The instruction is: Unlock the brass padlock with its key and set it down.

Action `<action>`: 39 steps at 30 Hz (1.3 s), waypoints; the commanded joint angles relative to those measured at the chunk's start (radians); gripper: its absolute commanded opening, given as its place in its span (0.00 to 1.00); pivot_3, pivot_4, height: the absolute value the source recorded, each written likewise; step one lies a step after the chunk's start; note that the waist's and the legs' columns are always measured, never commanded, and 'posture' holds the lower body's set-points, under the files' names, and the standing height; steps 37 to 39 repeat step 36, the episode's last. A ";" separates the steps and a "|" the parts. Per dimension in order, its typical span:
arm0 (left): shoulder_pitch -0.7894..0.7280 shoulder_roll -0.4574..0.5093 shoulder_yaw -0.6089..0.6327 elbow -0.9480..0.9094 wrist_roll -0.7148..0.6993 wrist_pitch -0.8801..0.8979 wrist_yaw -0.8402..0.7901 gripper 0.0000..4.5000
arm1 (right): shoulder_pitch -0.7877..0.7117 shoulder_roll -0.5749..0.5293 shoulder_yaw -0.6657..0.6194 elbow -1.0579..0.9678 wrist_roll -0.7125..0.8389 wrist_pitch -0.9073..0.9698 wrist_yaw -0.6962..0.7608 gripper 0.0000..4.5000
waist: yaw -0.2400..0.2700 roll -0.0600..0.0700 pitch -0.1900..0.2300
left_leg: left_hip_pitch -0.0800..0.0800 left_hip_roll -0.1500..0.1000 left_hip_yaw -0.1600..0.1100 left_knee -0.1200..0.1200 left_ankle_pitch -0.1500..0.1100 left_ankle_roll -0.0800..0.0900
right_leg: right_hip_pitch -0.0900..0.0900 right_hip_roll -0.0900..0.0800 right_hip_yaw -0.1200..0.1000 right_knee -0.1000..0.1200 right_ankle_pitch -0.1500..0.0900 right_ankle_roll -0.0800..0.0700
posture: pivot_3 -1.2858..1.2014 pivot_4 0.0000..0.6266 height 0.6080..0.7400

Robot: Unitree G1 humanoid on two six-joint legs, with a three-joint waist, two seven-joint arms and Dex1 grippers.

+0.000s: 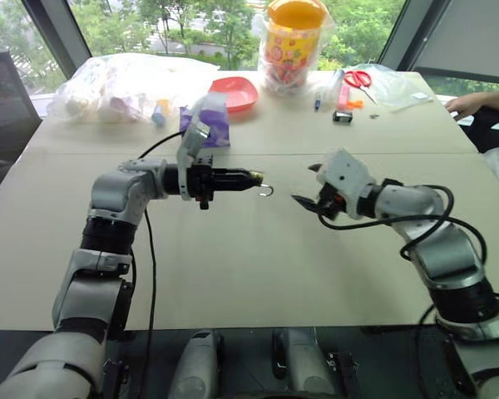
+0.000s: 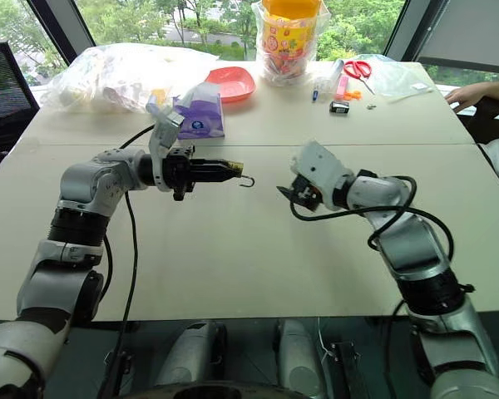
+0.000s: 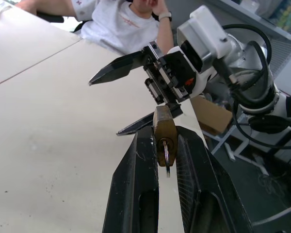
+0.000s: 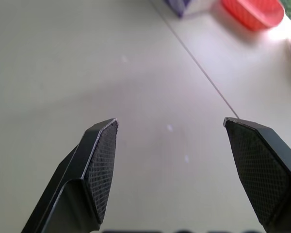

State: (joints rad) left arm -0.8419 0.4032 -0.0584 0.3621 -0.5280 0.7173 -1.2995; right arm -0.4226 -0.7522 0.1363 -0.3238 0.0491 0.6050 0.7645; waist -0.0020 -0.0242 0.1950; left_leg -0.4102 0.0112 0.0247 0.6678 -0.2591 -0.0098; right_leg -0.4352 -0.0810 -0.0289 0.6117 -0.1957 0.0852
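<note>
The brass padlock is held above the middle of the table, with my left gripper shut on its body and pointing to the right. Its thin silvery shackle hangs off the far end as an open hook. In the left wrist view the padlock sits between my two fingers, and a thin silvery piece that looks like the key sticks out of its near end. My right gripper is open and empty, a short way to the right of the shackle and facing it.
Along the far edge of the table lie a red bowl, a purple pack, a yellow-lidded jar, red scissors, a small black clip and plastic bags. A person's arm rests at the far right.
</note>
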 commanded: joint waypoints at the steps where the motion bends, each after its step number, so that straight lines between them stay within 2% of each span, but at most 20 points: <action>1: -0.007 -0.051 -0.024 0.063 0.046 -0.026 0.071 0.00 | 0.028 -0.046 -0.101 -0.143 0.132 0.085 0.092 0.80 | 0.001 0.000 0.000 | 0.000 0.000 0.000 0.000 0.000 0.000 | 0.000 0.000 0.000 0.000 0.001 0.001 | 0.52 0.24 1.00; 6: -0.052 -0.143 -0.039 0.257 0.100 -0.031 0.128 0.00 | 0.056 -0.074 -0.176 -0.307 0.336 0.281 0.150 0.80 | 0.000 0.000 0.000 | 0.001 0.001 -0.001 0.000 0.000 0.000 | 0.000 0.001 0.000 0.001 0.001 0.002 | 0.52 0.24 1.00; 11: -0.144 -0.211 0.014 0.442 0.096 0.031 0.189 0.00 | 0.066 -0.088 -0.146 -0.357 0.363 0.334 0.115 0.80 | 0.011 0.000 0.000 | 0.001 0.001 -0.001 0.001 0.000 0.000 | 0.000 0.001 -0.001 0.000 0.000 0.000 | 0.52 0.24 1.00; 15: -0.169 -0.219 0.013 0.493 0.116 0.036 0.180 0.00 | 0.078 -0.103 -0.131 -0.378 0.382 0.344 0.109 0.80 | 0.013 0.000 0.000 | 0.000 0.001 0.000 0.000 0.000 0.000 | 0.000 0.001 -0.001 0.000 0.000 0.000 | 0.52 0.24 1.00; 17: -0.176 -0.218 0.008 0.512 0.131 0.036 0.187 0.23 | 0.075 -0.103 -0.126 -0.376 0.383 0.341 0.096 0.81 | 0.014 0.000 0.000 | 0.000 0.001 0.000 0.000 0.000 0.000 | 0.000 0.001 -0.001 -0.001 0.000 0.000 | 0.52 0.24 1.00; 23: -0.156 -0.183 -0.018 0.523 0.212 0.003 0.233 0.76 | 0.066 -0.100 -0.107 -0.348 0.369 0.312 0.075 0.81 | 0.014 0.000 0.000 | 0.000 0.001 -0.001 0.000 0.000 0.000 | 0.000 0.001 -0.001 0.000 0.000 0.000 | 0.52 0.24 1.00; 27: -0.109 -0.083 0.000 0.406 0.240 -0.047 0.230 0.76 | 0.085 -0.118 -0.125 -0.347 0.369 0.305 0.070 0.81 | 0.005 0.000 0.000 | 0.001 0.002 0.000 0.000 0.000 0.000 | 0.000 0.001 -0.001 0.000 0.000 -0.001 | 0.52 0.24 1.00; 32: 0.047 0.055 0.000 0.058 0.215 -0.037 0.194 0.76 | 0.117 -0.135 -0.128 -0.320 0.337 0.253 0.052 0.81 | -0.005 0.000 0.000 | 0.001 0.004 -0.001 -0.001 0.000 0.000 | -0.001 0.001 0.000 0.001 -0.001 -0.002 | 0.52 0.24 1.00; 36: 0.180 0.091 0.059 -0.187 0.170 0.028 0.277 0.76 | 0.152 -0.088 -0.132 -0.268 0.306 0.197 -0.006 0.81 | 0.008 0.000 0.000 | 0.001 0.004 -0.001 0.000 0.000 0.000 | 0.000 -0.002 0.000 -0.001 -0.001 -0.002 | 0.52 0.24 1.00; 39: 0.180 0.091 0.059 -0.187 0.170 0.028 0.277 0.76 | 0.152 -0.088 -0.132 -0.268 0.306 0.197 -0.006 0.81 | 0.008 0.000 0.000 | 0.001 0.004 -0.001 0.000 0.000 0.000 | 0.000 -0.002 0.000 -0.001 -0.001 -0.002 | 0.52 0.24 1.00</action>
